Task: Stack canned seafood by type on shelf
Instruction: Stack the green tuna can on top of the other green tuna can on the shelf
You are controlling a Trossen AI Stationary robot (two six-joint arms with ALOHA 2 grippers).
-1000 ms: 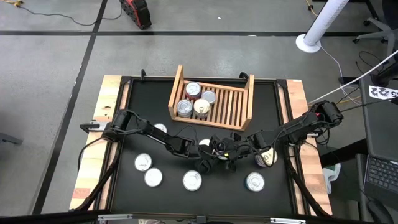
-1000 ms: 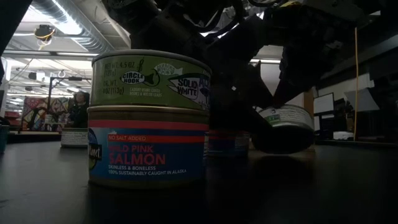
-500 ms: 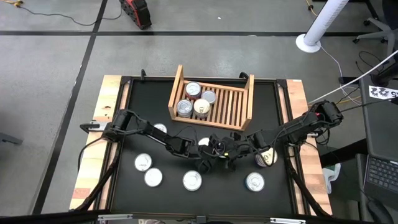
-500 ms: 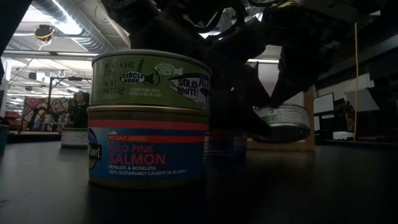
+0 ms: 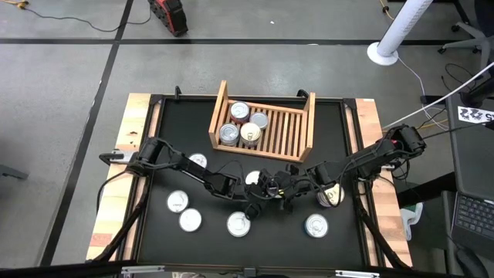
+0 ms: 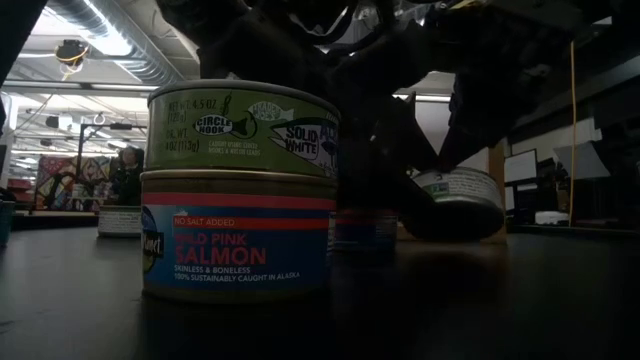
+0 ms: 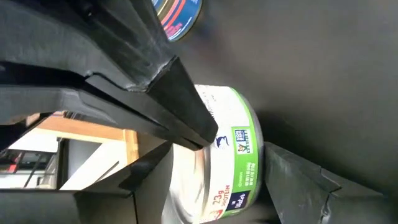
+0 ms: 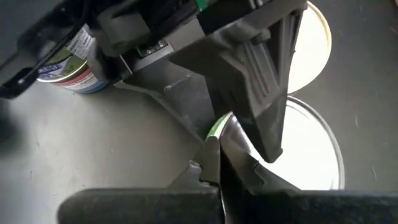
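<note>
Your left gripper (image 7: 217, 168) has its fingers (image 7: 180, 112) set wide around a green-banded tin (image 7: 227, 162), one finger on each side of it, near the middle of the black surface (image 5: 166, 123), a little toward the front edge. In the low view this tin (image 6: 455, 200) hangs tilted, one edge lifted off the surface. Your right gripper (image 5: 292, 188) sits just beside the left one, fingers (image 8: 214, 158) pressed together with nothing between them, their tips against the green rim of that same tin.

Around the two grippers, loose tins lie flat: three along the front edge (image 5: 238, 224) and one toward the front right corner (image 5: 316, 225). Closest to the low camera, a green tin (image 6: 243, 126) is stacked on a pink salmon tin (image 6: 238, 236).

The wooden shelf (image 5: 309, 127) stands near the back edge at the middle. Four tins (image 5: 240, 111) cluster in its left part, on the slats.
</note>
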